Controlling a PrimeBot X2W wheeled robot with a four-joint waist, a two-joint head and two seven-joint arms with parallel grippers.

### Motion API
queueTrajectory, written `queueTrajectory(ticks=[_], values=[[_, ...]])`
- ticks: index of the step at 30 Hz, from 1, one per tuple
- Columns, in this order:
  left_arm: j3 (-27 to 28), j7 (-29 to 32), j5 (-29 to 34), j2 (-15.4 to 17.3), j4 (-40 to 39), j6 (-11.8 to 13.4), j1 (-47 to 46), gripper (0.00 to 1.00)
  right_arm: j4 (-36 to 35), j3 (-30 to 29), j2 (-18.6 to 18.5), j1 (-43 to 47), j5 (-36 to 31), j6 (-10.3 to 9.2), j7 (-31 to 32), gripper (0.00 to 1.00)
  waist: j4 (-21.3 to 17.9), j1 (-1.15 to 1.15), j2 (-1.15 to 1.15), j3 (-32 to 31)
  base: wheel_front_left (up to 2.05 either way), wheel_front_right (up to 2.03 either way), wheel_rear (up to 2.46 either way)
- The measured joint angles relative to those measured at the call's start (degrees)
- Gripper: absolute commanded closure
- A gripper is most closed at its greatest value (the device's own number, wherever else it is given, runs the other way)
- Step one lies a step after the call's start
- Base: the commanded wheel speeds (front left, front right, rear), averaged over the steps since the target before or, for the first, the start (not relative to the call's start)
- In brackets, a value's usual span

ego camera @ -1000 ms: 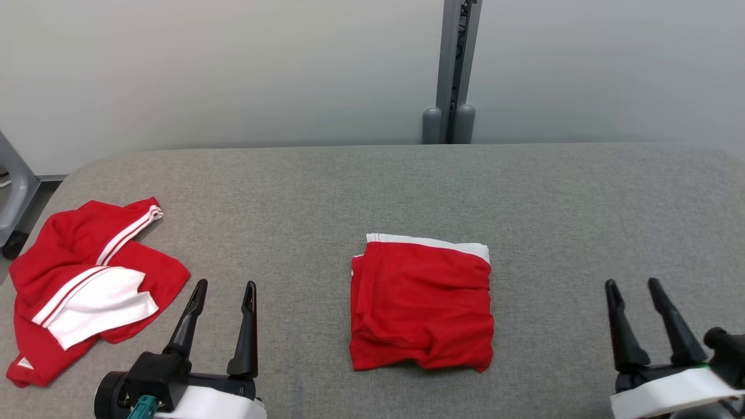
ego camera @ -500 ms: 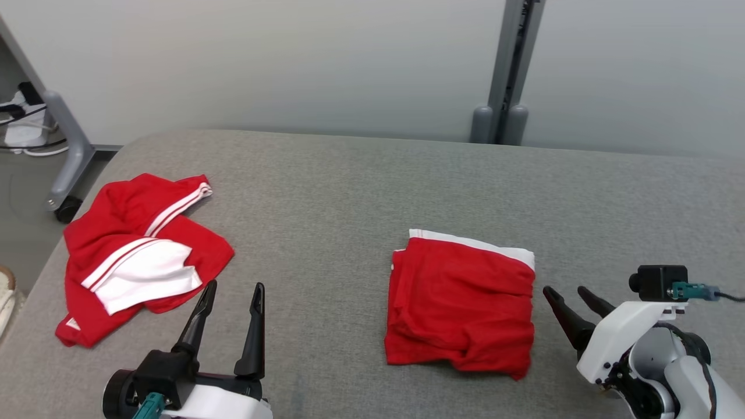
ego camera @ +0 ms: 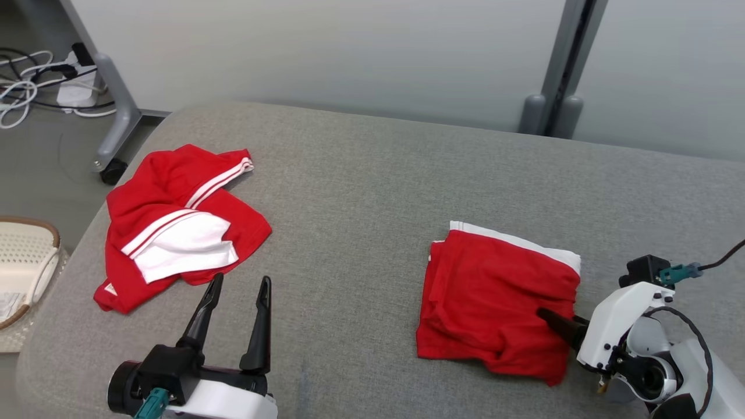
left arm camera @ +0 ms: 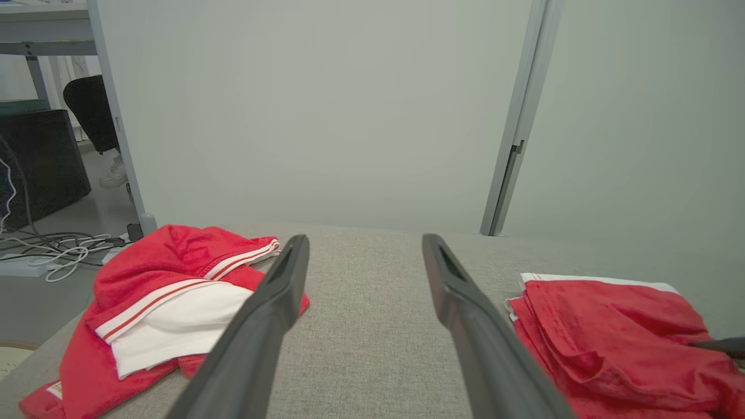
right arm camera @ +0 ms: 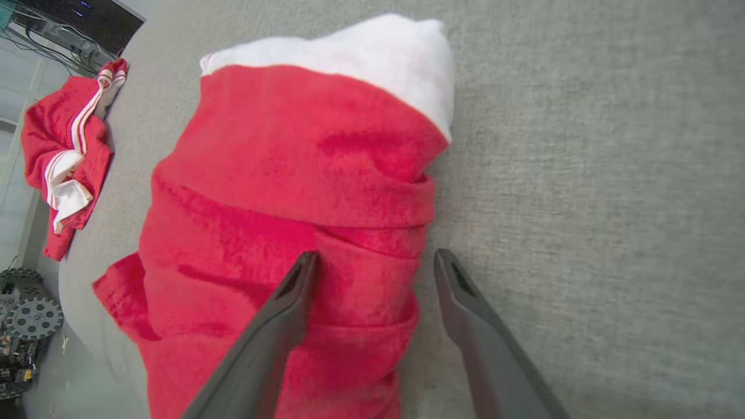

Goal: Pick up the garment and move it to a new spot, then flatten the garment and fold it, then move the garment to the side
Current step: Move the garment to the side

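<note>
A folded red garment (ego camera: 495, 291) with a white band along its far edge lies on the grey padded table (ego camera: 361, 174). It also shows in the left wrist view (left arm camera: 605, 331) and the right wrist view (right arm camera: 291, 174). My right gripper (ego camera: 550, 319) is open at the garment's right edge. In its own view the right gripper (right arm camera: 375, 256) has one finger over the red cloth and the other over bare table beside the edge. My left gripper (ego camera: 242, 279) stands open and empty near the table's front left; its fingers (left arm camera: 365, 238) point between the two garments.
A crumpled red and white striped garment (ego camera: 174, 227) lies at the table's left end, just beyond my left gripper. On the floor to the left are a pale woven basket (ego camera: 23, 256), cables (ego camera: 23, 93) and a wheeled grey leg (ego camera: 116, 116). A grey post (ego camera: 559, 75) stands behind the table.
The head camera has turned left, shifting the whole picture right. My right gripper has swung in from the right onto the folded garment's right edge. The left gripper has shifted a little left over the table.
</note>
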Motion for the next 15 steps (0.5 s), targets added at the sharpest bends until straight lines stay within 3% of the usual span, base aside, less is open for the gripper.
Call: queueTrajectory(ticks=[5, 6, 7, 8, 15], values=[[-0.7, 0.0, -0.3, 0.0, -0.2, 0.5, -0.4, 0.00, 2.1, -0.9, 0.6, -0.6, 0.6, 0.01, 0.8, 0.00, 0.4, 0.00, 0.00, 0.7, 0.00, 0.00, 0.00], [-0.9, 0.0, -0.4, 0.0, -0.2, 0.6, -0.5, 0.00, 2.1, -0.8, 0.8, -0.7, 1.0, 0.01, 0.8, 0.16, 0.4, 0.00, 0.00, 0.9, 0.00, 0.00, 0.00], [-1.0, 0.0, -0.4, 0.0, -0.3, 0.8, -0.6, 0.00, 2.1, -0.8, 0.9, -0.9, 1.1, 0.01, 0.8, 0.88, 0.4, 0.00, 0.00, 1.0, 0.00, 0.00, 0.00], [-1.0, 0.0, -0.4, 0.1, -0.3, 0.9, -0.6, 0.00, 2.1, -0.8, 0.9, -1.0, 1.4, 0.01, 0.7, 1.00, 0.3, 0.00, 0.00, 1.0, 0.00, 0.00, 0.00], [-1.2, 0.0, -0.4, 0.0, -0.2, 1.0, -0.6, 0.00, 1.7, 0.5, 0.8, -1.1, 3.0, 0.00, 0.0, 1.00, -0.7, 0.00, 0.00, 0.6, 0.00, 0.00, 0.00]])
